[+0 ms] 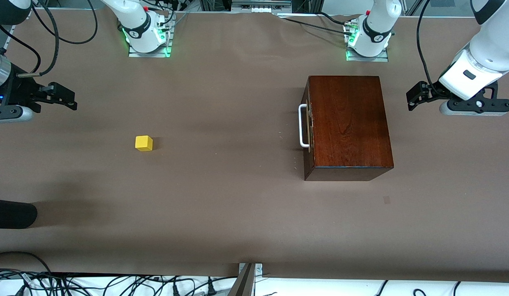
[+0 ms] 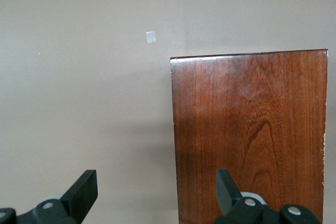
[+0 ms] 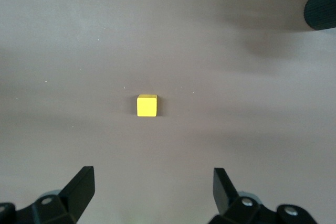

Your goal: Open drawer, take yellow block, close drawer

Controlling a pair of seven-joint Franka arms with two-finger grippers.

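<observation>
Nothing is begun: the drawer (image 1: 306, 125) is shut, the yellow block (image 1: 144, 143) sits mid-table, and the left gripper (image 2: 157, 190) and right gripper (image 3: 152, 190) hang wide and empty.

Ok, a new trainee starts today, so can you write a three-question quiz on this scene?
1. True or false: the drawer of the wooden box is shut.
2. Where is the yellow block? A) on the table B) on the box C) in a pincer
3. Fill in: the left pincer and right pincer are both ____.

Key: 1 true; 2 A; 3 open
</observation>
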